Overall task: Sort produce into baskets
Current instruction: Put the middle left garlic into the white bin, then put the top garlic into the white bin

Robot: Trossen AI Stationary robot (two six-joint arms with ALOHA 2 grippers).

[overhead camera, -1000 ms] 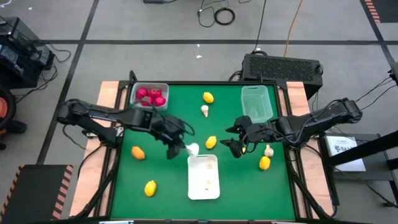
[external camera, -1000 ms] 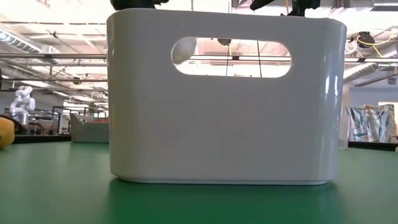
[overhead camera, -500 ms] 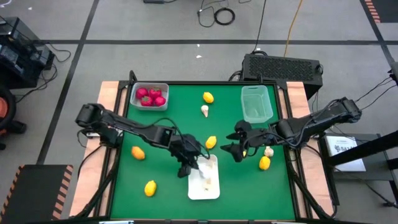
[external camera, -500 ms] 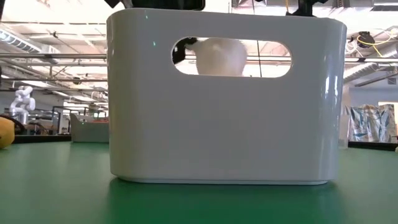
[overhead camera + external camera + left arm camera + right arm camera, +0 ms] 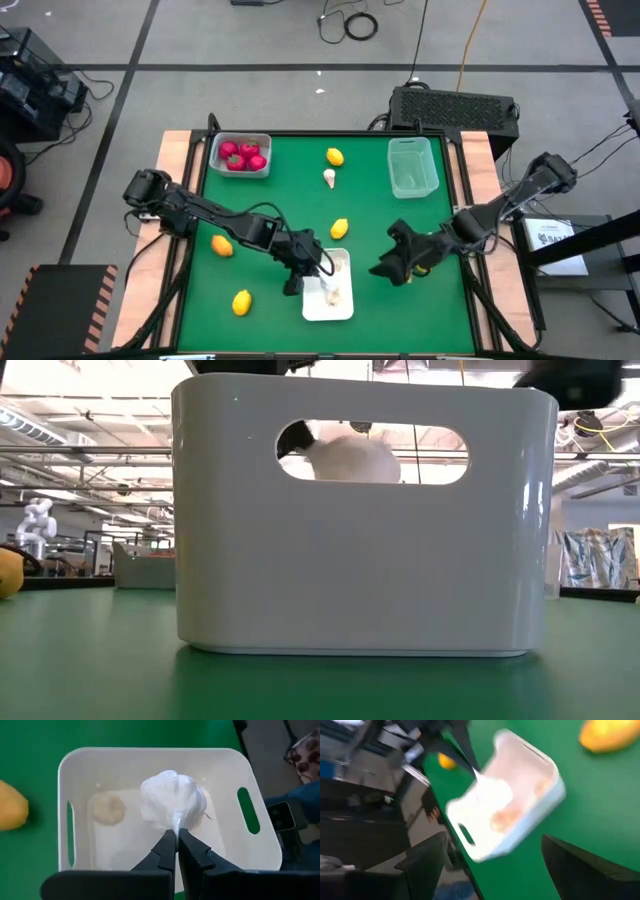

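My left gripper (image 5: 312, 276) is shut on a white garlic bulb (image 5: 172, 797) over the white tub (image 5: 345, 308) near the table's near edge. The bulb shows through the tub's handle slot in the low view (image 5: 350, 460). Another garlic (image 5: 107, 809) lies on the tub's floor. My right gripper (image 5: 385, 268) is open and empty just right of the white tub, which its wrist view also shows (image 5: 520, 815). Red pieces (image 5: 240, 156) lie in the grey tub (image 5: 262, 138) at the far left. The green tub (image 5: 412, 167) stands at the far right. My left gripper pinches the garlic's thin pointed stem (image 5: 176, 822) between its two fingertips (image 5: 167, 845). The fingers come from above, pointing down into the tub. The bulb hangs below them at the height of the tub's handle slot, clear of the floor.
Loose on the green mat: a yellow lemon (image 5: 335, 157) and a garlic (image 5: 328, 178) at the far middle, a lemon (image 5: 340, 229) beside the white tub, an orange one (image 5: 222, 245) and a yellow one (image 5: 241, 302) at the left. A lemon (image 5: 425, 266) shows under my right arm.
My left gripper has carried the garlic toward the near edge and right, over the white tub, and lowered it into the tub's top. My right gripper has swung toward the near edge, beside the white tub.
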